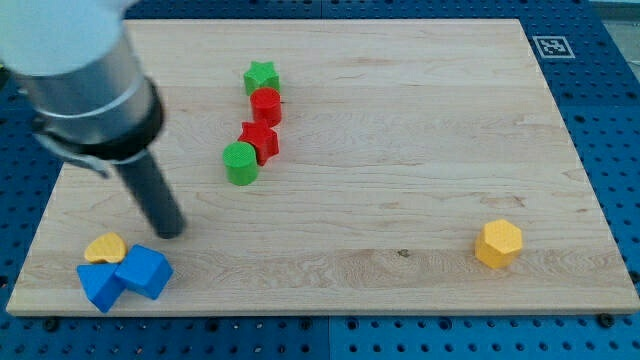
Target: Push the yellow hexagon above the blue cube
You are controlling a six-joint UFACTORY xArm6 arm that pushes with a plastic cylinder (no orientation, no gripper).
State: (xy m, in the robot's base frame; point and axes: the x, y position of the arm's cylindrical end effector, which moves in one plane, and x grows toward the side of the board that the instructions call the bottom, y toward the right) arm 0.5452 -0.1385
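**Inspector A:** We found the tabletop (400, 100) largely bare. Our tool was a plain rod with no jaws to part or close. We had our tip (172, 230) down at the view's lower left, just above the blue cube (146, 271).

**Inspector B:** We noted the yellow hexagon (498, 243) well apart at the lower right, untouched. We judged the task not begun, as our tip stood on the wrong side for pushing leftward.

**Inspector A:** A yellow heart (104, 248) occupied the spot beside the cube.
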